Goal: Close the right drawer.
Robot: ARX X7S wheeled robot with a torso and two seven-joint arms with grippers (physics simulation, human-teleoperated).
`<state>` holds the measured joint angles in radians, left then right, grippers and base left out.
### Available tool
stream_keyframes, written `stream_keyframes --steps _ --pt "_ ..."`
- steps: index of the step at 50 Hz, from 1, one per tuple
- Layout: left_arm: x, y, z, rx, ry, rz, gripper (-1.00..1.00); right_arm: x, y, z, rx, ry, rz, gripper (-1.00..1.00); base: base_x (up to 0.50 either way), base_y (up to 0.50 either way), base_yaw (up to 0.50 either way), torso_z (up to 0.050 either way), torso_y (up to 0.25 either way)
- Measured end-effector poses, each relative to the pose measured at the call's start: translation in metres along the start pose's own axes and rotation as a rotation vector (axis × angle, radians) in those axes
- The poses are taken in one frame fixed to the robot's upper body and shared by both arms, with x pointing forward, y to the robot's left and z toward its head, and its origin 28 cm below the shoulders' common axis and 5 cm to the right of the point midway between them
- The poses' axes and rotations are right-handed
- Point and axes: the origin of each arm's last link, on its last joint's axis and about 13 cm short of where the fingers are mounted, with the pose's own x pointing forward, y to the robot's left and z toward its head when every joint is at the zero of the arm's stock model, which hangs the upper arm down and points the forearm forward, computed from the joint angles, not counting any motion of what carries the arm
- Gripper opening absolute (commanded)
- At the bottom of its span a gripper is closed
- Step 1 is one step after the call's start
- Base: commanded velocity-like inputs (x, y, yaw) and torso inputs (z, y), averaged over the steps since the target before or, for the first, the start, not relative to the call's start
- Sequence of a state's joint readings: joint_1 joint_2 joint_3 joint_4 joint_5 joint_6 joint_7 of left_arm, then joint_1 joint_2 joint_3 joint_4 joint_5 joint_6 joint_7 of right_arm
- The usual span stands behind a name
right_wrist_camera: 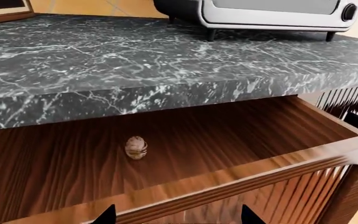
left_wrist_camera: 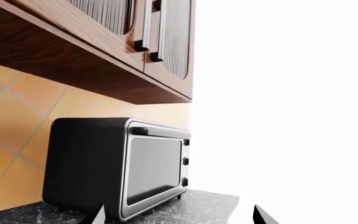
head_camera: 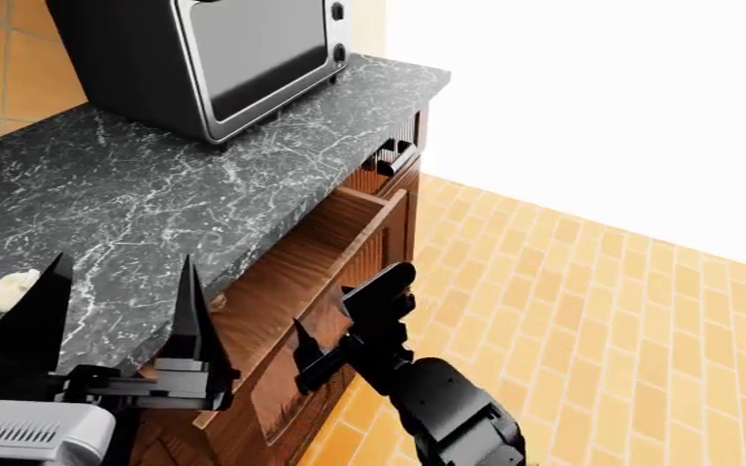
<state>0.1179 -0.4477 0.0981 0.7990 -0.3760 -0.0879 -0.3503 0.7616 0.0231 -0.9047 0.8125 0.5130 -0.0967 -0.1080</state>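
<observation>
Reddish-brown grained wood drawer (head_camera: 315,282) stands pulled out beneath the dark marble countertop (head_camera: 152,194). Black right gripper (head_camera: 327,340) sits spread at its front; left gripper (head_camera: 120,311) hangs released above.

Your left gripper (head_camera: 120,296) is raised low at the head view's left, its two dark pointed fingers (head_camera: 195,311) upright and spread apart. Your right arm (head_camera: 451,408) reaches forward; its gripper (head_camera: 334,345) angles left, fingers parted in the right wrist view, holding nothing.
</observation>
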Motion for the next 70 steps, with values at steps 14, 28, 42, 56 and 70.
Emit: stream_keyframes --steps 14,28,42,56,70 --pt "0.0 0.0 0.002 -0.003 -0.006 0.002 1.0 0.01 0.006 0.006 -0.001 0.018 0.026 1.0 0.0 0.0 0.0 0.0 0.0" --pt "0.0 0.0 0.003 -0.002 -0.007 0.002 1.0 0.012 0.006 0.009 -0.007 0.035 0.031 1.0 0.0 0.0 0.0 0.0 0.0" --pt "0.0 0.001 0.001 -0.003 -0.004 0.002 1.0 0.013 0.006 0.01 -0.021 0.033 0.029 1.0 0.0 0.0 0.0 0.0 0.0" --pt "-0.001 0.0 -0.001 -0.007 -0.001 0.001 1.0 0.012 0.003 0.021 -0.034 -0.022 0.014 1.0 0.0 0.0 0.0 0.0 0.0" --pt "0.0 -0.002 -0.005 -0.011 0.007 -0.008 1.0 -0.006 -0.006 0.04 -0.039 -0.095 -0.032 1.0 0.0 0.0 0.0 0.0 0.0"
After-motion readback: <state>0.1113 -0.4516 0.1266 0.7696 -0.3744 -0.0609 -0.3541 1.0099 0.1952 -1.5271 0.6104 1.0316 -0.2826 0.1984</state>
